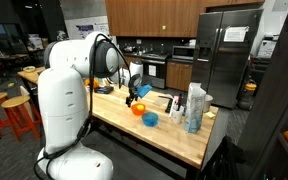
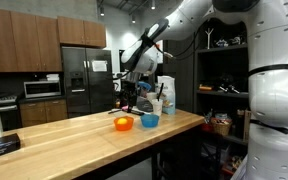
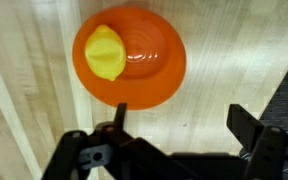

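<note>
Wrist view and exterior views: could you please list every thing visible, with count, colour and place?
orange bowl: 1, orange, on table near tool
yellow object: 1, yellow, inside orange bowl
blue bowl: 1, blue, on table beside orange bowl
containers: several, whitish, on table near blue bowl
table: 1, light wood, centre
refrigerator: 1, grey, behind table
stools: 2, orange, on floor
arm: 1, white, over table
tool: 1, black, open, near orange bowl
</note>
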`<state>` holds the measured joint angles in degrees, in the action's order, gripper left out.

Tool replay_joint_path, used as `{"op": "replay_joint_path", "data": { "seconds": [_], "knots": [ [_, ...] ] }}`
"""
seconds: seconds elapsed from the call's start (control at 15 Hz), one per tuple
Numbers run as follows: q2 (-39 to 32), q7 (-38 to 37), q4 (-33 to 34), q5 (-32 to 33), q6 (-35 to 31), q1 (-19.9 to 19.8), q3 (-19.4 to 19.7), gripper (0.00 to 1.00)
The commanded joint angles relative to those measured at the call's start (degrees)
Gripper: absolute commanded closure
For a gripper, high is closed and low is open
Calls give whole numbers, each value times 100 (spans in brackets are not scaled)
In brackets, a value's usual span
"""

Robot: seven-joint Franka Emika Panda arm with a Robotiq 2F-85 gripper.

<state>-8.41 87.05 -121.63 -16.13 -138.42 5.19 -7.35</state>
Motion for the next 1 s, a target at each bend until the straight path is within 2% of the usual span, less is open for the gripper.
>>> {"op": "replay_joint_path", "data": {
  "seconds": [0.0,0.27,0.93],
  "knots": [
    [797,-422,-379,232,161,22,-78,0],
    [1566,-701,-888,319,294,192,-113,0],
    [3325,-636,-2553,33,677,750,138,0]
  ]
}}
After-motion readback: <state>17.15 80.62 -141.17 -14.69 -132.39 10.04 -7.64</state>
